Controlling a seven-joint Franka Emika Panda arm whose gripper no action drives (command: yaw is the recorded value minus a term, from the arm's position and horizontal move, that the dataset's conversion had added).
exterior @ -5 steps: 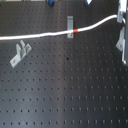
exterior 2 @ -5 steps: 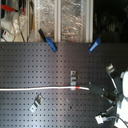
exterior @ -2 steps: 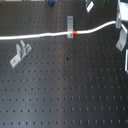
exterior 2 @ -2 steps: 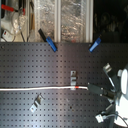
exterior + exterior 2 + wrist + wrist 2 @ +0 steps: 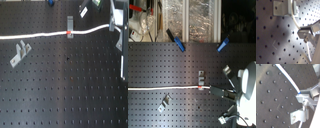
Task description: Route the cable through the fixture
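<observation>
The white cable (image 5: 35,36) lies across the black perforated board, and its red-orange band (image 5: 68,33) sits just in front of a small upright grey fixture (image 5: 70,22). In the second exterior view the cable (image 5: 163,88) runs from the second exterior view's left edge to my gripper (image 5: 215,91), with the band (image 5: 202,87) below the fixture (image 5: 202,76). My gripper (image 5: 116,25) is shut on the cable partway along it. In the first wrist view the cable (image 5: 295,17) passes beside a fixture (image 5: 283,8). The second wrist view shows the cable (image 5: 287,77) reaching the fingers (image 5: 306,92).
A second grey fixture (image 5: 19,54) stands at the first exterior view's left. Two wrist cameras (image 5: 227,70) (image 5: 225,118) flank the arm. Blue clamps (image 5: 178,43) (image 5: 223,45) hold the board's far edge, with clutter behind.
The gripper has drawn the held part down, so the cable lies flatter. The red-orange band has slid a little toward the first exterior view's left, in front of the fixture.
</observation>
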